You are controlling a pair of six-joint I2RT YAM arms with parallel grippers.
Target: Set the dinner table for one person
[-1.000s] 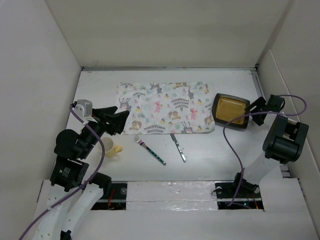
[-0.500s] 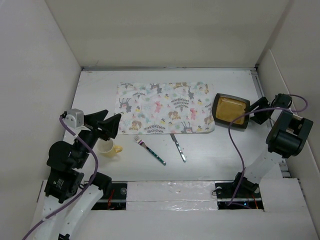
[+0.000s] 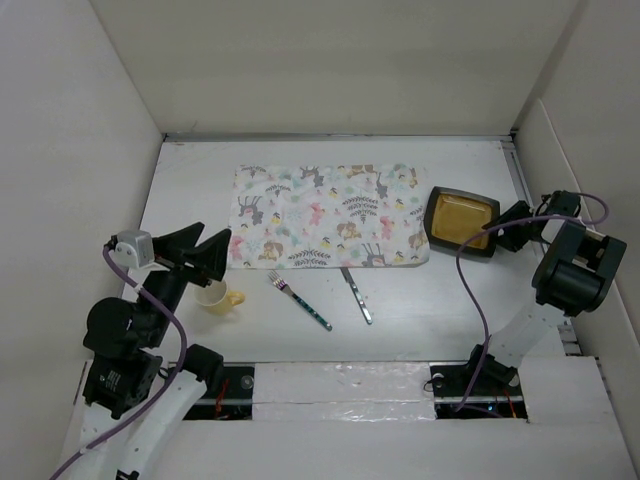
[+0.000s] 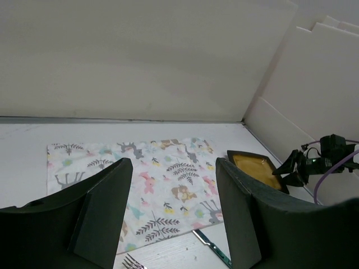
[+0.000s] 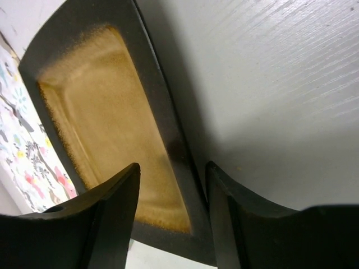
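Note:
The dinner table [image 3: 420, 300] is a white board. A patterned placemat [image 3: 330, 215] lies at its middle. A dark square plate [image 3: 462, 220] with an amber inside lies right of the mat. A fork [image 3: 300, 300] and a knife [image 3: 356, 295] lie in front of the mat, and a yellow cup [image 3: 213, 296] stands at the near left. My left gripper [image 3: 212, 245] is open and empty, raised behind the cup. My right gripper [image 5: 171, 185] is open, with its jaws either side of the plate's [image 5: 106, 129] right rim.
White walls close in the table on the left, back and right. In the left wrist view the placemat [image 4: 140, 179], the plate [image 4: 255, 167], the knife [image 4: 210, 244] and the fork's tines [image 4: 132, 262] show between and beyond my fingers [image 4: 104, 213].
My left arm has drawn back toward the near left, away from the placemat's corner. My right gripper has shifted slightly at the plate's right rim. The plate, cup and cutlery have not moved.

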